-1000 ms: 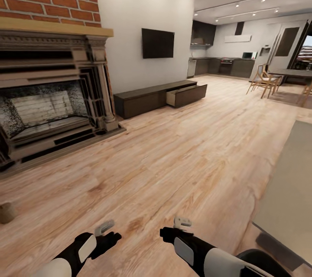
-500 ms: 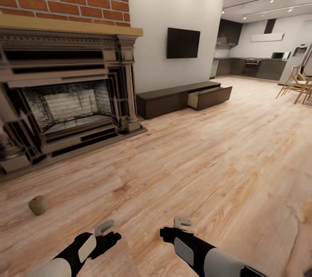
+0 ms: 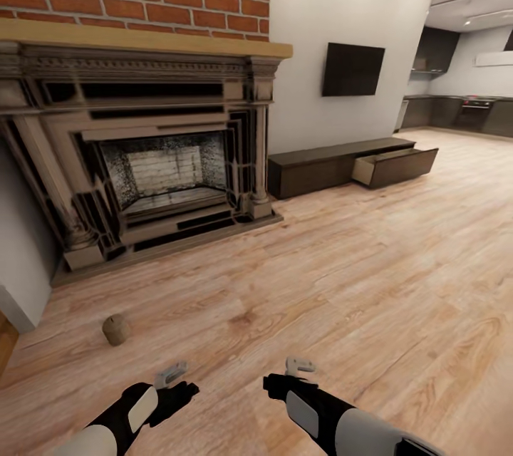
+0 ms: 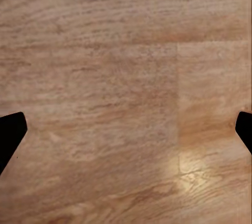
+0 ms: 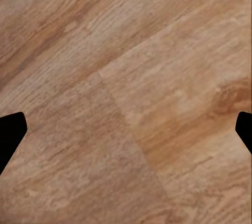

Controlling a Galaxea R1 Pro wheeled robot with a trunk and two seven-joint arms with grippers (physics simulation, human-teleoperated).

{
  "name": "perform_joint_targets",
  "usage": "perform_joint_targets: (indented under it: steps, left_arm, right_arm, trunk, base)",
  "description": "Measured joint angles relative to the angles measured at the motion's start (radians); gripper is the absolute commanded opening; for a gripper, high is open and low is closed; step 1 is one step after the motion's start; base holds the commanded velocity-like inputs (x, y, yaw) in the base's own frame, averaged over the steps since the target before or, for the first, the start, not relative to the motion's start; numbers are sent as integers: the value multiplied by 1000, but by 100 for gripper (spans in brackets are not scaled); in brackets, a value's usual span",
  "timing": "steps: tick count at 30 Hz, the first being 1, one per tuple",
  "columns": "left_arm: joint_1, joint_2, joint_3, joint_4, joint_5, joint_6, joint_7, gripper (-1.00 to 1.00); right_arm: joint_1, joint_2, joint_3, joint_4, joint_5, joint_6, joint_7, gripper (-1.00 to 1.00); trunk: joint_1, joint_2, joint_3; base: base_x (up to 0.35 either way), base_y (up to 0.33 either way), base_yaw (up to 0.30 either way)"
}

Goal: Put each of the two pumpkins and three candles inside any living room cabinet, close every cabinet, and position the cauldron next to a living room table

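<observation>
Wood floor, fireplace far left | candle on floor near left | cabinet far right, one drawer out | my left gripper and right gripper spread wide, empty

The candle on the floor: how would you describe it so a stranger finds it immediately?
Start at the brick fireplace. On the wooden floor before its left end lies the candle, a stubby tan cylinder. No other loose object lies near it.

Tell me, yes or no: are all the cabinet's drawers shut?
No. In the head view the cabinet has its right-hand drawer pulled out over the floor.
</observation>
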Motion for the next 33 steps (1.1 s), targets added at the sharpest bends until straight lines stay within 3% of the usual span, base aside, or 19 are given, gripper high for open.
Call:
perform_joint_targets:
  steps: [23,33]
  left_arm:
    - [0,2,0,1,1,0,0,100]
    - [0,1,0,1,1,0,0,100]
  right_arm:
    - [0,0,1,-1,4,-22,3,100]
    - [0,0,1,-1,12,-53,7,100]
  trunk:
    - [0,0,-8]
    - [0,0,-9]
  base:
    - [249,251,279]
    - [306,141,33]
